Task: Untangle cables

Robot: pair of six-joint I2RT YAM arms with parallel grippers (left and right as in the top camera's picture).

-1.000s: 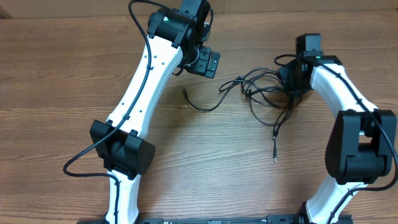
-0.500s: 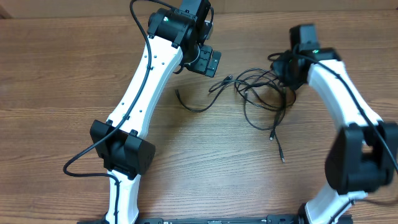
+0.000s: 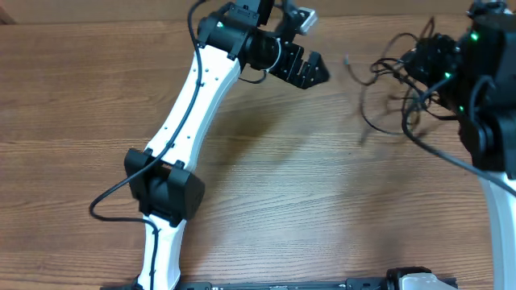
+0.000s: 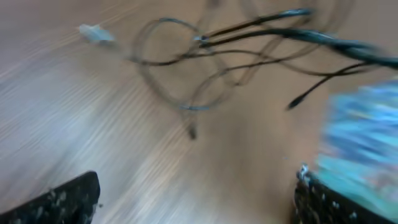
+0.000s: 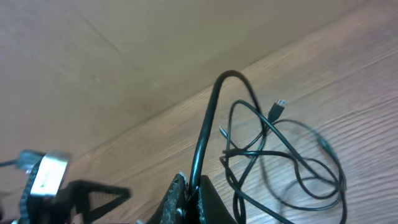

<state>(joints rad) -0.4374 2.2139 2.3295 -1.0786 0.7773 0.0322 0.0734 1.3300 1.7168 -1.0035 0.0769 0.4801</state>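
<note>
The cables [image 3: 387, 64] are a tangle of thin black cords hanging above the table's far right. My right gripper [image 3: 421, 58] is raised and shut on one strand. In the right wrist view the jaws [image 5: 191, 190] pinch a black cable [image 5: 204, 134] that arches upward. Looser loops and a small plug [image 5: 280, 107] dangle beyond it. My left gripper [image 3: 310, 44] is open at the far middle, left of the tangle and apart from it. The left wrist view is blurred. It shows the cables [image 4: 205, 43] ahead and nothing between the spread fingers [image 4: 62, 199].
The wooden table [image 3: 266, 177] carries the cables' faint shadow. Its far edge meets a lighter wall or board [image 5: 93, 56] right behind the tangle. The right arm's black body [image 3: 484, 97] fills the right edge of the overhead view.
My right gripper closed on a strand and rose toward the far right, lifting the tangle off the table. My left gripper swung right toward it, staying open.
</note>
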